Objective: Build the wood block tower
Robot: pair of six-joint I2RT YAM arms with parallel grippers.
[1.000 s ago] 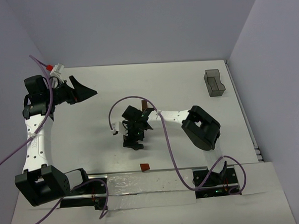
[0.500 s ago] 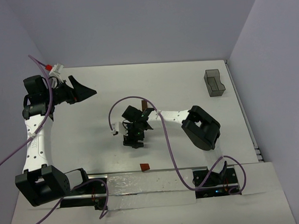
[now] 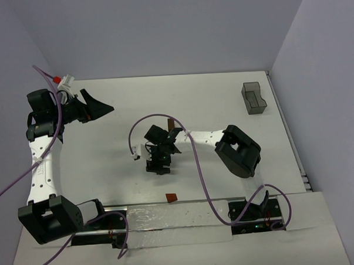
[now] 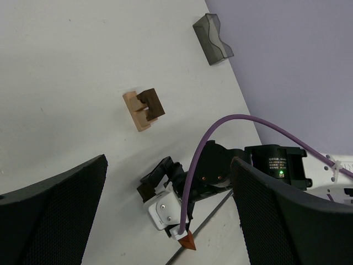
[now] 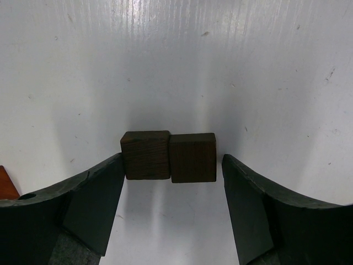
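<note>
The wood block tower [image 3: 171, 123] stands mid-table, partly hidden behind my right arm; in the left wrist view it [image 4: 143, 110] shows a tan and a dark brown piece. My right gripper [image 3: 158, 167] points down at the table in front of the tower. Its jaws are open and straddle two dark brown blocks [image 5: 169, 156] lying side by side; the left finger [image 5: 94, 204] touches them and the right finger [image 5: 253, 210] stands a little off. A reddish-brown block [image 3: 170, 197] lies near the front edge. My left gripper [image 3: 99, 105] is open and empty, raised at the far left.
A grey translucent bin [image 3: 253, 98] stands at the back right; it also shows in the left wrist view [image 4: 212, 47]. The right arm's purple cable loops over the table beside the tower. Walls close the table at the back and sides.
</note>
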